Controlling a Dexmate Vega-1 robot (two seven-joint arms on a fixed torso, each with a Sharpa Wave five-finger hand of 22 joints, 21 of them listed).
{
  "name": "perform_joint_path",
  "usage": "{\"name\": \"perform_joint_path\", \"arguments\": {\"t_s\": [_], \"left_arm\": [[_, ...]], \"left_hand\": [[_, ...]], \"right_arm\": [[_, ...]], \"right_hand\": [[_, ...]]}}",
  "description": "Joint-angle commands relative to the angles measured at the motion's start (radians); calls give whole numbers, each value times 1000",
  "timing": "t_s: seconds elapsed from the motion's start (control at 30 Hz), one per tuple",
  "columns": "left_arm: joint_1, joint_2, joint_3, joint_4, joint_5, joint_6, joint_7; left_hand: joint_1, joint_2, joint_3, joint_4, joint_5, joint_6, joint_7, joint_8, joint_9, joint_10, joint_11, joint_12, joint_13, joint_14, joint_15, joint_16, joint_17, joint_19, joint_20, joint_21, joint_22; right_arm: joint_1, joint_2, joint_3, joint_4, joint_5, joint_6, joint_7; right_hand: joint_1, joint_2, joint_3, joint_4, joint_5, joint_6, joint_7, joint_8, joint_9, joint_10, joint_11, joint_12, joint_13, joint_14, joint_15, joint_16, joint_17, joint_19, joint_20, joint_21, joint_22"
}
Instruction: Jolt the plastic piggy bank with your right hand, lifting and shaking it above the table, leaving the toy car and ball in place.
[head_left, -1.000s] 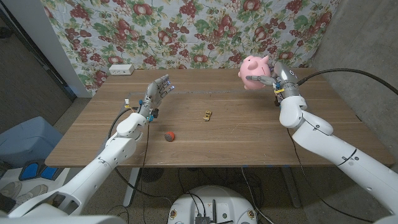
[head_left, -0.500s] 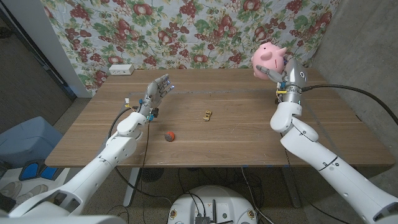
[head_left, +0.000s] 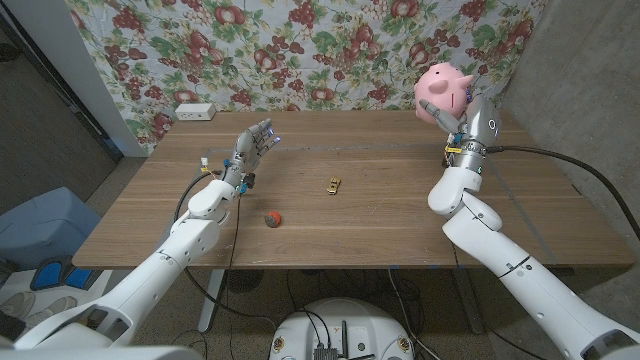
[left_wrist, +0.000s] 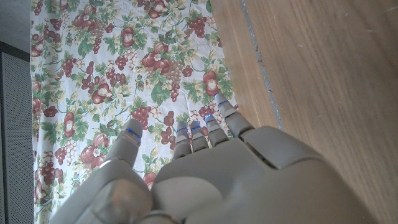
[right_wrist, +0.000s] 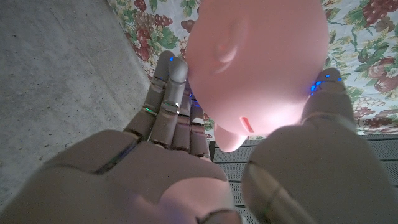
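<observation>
Right hand (head_left: 462, 118) has the pink piggy bank (head_left: 443, 89) held well above the table (head_left: 400, 215), over its far right corner. In the right wrist view the fingers (right_wrist: 166, 106) wrap one flank and the thumb (right_wrist: 323, 93) the other, so the grip looks firm. The pig sits tilted, coin slot facing the palm.

Toy car (head_left: 332, 185) is on the table, well left of and below the pig, near mid-table. Red ball (head_left: 271, 218) is further left and nearer the robot than the car. Both are well apart from the right arm and look untouched.

Left hand (head_left: 251, 150) is far left of the pig, above the tabletop, fingers spread and holding nothing.

Progress: lift is done, pig is airborne. One frame can't show how much shaking is done; I'd guess mid-shake. Left: finish the jolts, probably set the pig back down clear of car and ball.
</observation>
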Motion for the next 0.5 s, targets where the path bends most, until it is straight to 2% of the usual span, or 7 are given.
{"name": "perform_joint_path", "arguments": {"t_s": [0.03,0.23,0.5], "left_arm": [[1,4,3,-13,5,8,6],[-1,2,5,-13,6,11,8],[-1,-2,6,-12,8,9,13]], "left_hand": [[9,8,2,-1,1,6,0,1,5,1,5,0,5,-1,-21,-1,2,4,4,-4,4],[9,8,2,-1,1,7,1,1,5,2,6,0,5,0,-21,0,1,5,5,-4,4],[8,8,2,-1,1,7,0,1,5,1,5,0,5,0,-21,0,2,5,4,-4,4]], "right_arm": [[-5,-123,-1,-64,16,-14,202],[9,-222,3,-118,70,-43,393],[44,-291,-6,-152,124,-86,543]], "right_hand": [[305,334,255,23,101,320,-128,4,187,299,-228,3,291,79,-191,-5,0,-3,-19,3,3],[302,334,256,25,100,319,-126,1,186,297,-224,-2,287,76,-190,-8,0,-7,-17,2,3],[301,335,256,24,99,318,-126,0,186,296,-218,-4,288,73,-189,-10,0,-13,-10,2,4]]}}
